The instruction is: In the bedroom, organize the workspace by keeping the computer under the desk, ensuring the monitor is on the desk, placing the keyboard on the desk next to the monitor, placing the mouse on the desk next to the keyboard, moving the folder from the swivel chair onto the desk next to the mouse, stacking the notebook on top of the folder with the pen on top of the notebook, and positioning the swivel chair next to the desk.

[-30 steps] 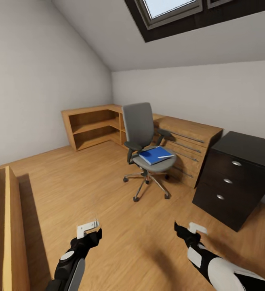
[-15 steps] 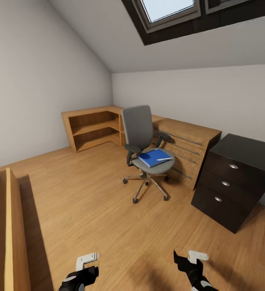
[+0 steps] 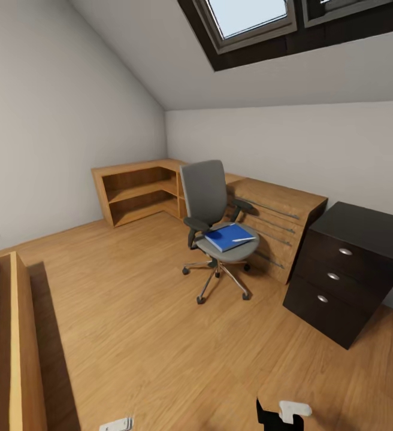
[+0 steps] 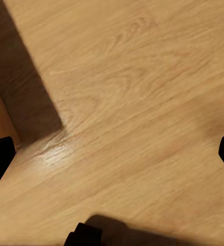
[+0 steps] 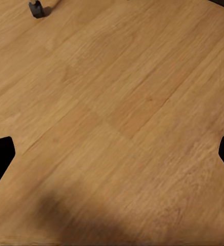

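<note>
Both grippers, left (image 4: 112, 154) and right (image 5: 112, 154), spread wide and empty over bare wood floor (image 3: 136, 335), open floor running ahead of the fingers to the swivel chair (image 3: 216, 224) carrying the blue folder (image 3: 229, 236), desk (image 3: 274, 206) edge just behind.

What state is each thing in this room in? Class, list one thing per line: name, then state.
Swivel chair: upright on the floor, away from the wall units, seat loaded.
Folder: blue, closed, flat on the chair seat.
Pen: lying on the folder.
Dark cabinet: all three drawers shut.
Shelf unit: open-fronted.
Skylight: appears shut.
Left gripper: open, over bare floor.
Right gripper: open, over bare floor.
</note>
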You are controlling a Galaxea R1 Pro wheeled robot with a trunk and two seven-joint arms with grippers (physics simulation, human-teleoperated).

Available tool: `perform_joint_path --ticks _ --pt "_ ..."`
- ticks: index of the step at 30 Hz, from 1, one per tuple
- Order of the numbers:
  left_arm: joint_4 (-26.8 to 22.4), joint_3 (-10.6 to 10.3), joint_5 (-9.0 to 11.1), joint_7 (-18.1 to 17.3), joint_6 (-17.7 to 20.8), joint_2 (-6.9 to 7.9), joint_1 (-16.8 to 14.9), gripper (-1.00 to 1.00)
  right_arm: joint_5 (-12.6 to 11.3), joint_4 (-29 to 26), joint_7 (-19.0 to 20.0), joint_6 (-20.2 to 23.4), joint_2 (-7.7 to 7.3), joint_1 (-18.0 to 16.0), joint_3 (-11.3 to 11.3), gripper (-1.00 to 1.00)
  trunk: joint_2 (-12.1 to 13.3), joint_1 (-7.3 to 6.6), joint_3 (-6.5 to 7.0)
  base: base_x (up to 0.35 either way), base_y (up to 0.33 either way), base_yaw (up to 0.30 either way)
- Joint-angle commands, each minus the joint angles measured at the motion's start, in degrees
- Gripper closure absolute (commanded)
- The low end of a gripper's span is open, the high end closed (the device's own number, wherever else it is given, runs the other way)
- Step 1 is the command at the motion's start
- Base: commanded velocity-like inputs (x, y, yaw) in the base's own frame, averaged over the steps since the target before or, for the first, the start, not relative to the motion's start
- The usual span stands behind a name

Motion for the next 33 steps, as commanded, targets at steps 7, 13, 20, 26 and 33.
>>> perform_joint_path --ticks 7,13,20,26,33 --pt "8.3 -0.5 0.1 0.3 -4.5 0.14 0.0 -1.00 0.4 0.3 0.1 -0.3 0.15 0.9 -0.4 -1.00 2.8 -1.55 1.21 0.000 0.000 0.000" --pt "11.4 -0.5 -1.2 0.2 -5.3 0.24 0.0 -1.00 0.4 0.4 0.1 -0.3 0.18 1.0 -0.4 -1.00 5.2 -2.87 2.29 0.000 0.000 0.000" --pt "13.3 -0.5 -1.9 0.2 -5.4 0.30 0.0 -1.00 0.5 0.4 0.1 -0.4 0.18 1.1 -0.4 -1.00 8.0 -4.41 3.55 0.000 0.000 0.000" --pt "14.0 -0.5 -1.9 0.1 -5.6 0.43 0.0 -1.00 0.4 0.5 0.1 -0.4 0.17 1.1 -0.4 -1.00 10.4 -5.72 4.62 0.000 0.000 0.000" --pt "14.2 -0.4 -1.8 0.0 -5.7 0.45 0.0 -1.00 0.3 0.5 0.1 -0.3 1.09 1.1 -0.4 -1.00 13.2 -7.26 5.88 0.000 0.000 0.000"
